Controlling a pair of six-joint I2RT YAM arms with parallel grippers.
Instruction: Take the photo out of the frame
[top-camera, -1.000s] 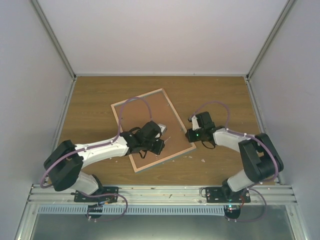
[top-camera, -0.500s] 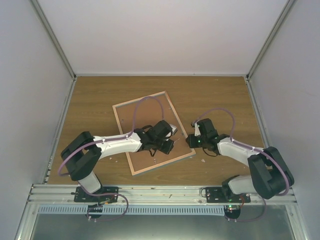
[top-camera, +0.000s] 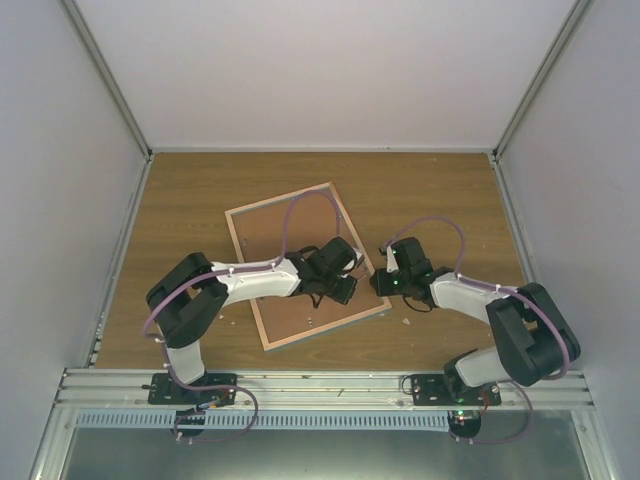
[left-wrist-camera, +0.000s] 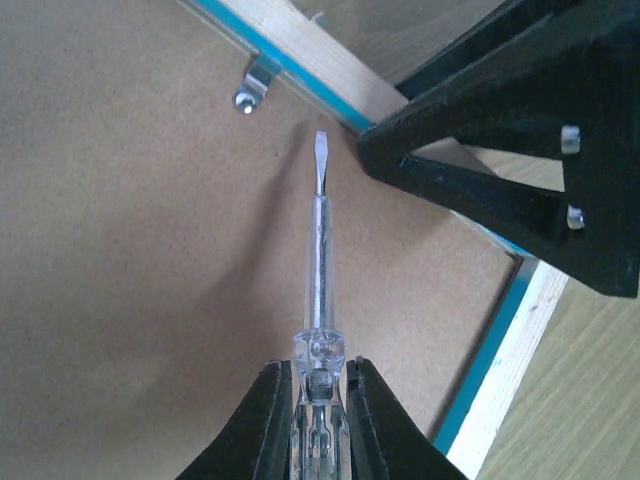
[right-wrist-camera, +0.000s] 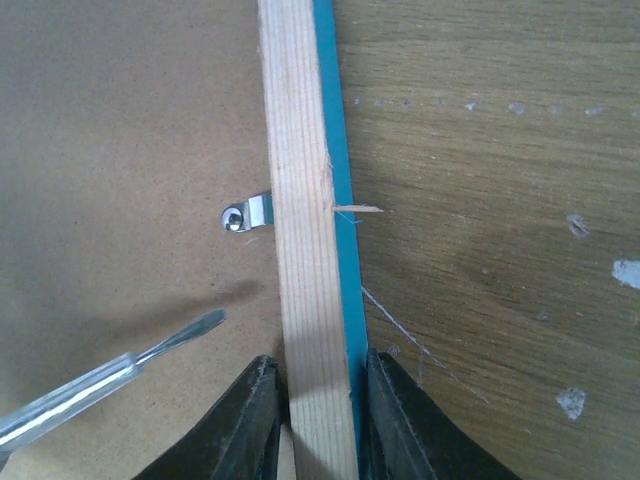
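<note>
Now the frame (top-camera: 262, 245) lies back-up on the counter (top-camera: 440, 190); the left pincer (left-wrist-camera: 318, 385) is clenched on a screwdriver (left-wrist-camera: 317, 260), its tip near a metal clip (left-wrist-camera: 255, 85); the right pincer (right-wrist-camera: 318, 380) is grasping the frame's edge rail.

Nothing to read here: no text, label, brand, number or sign is legible in any of the three views.
</note>
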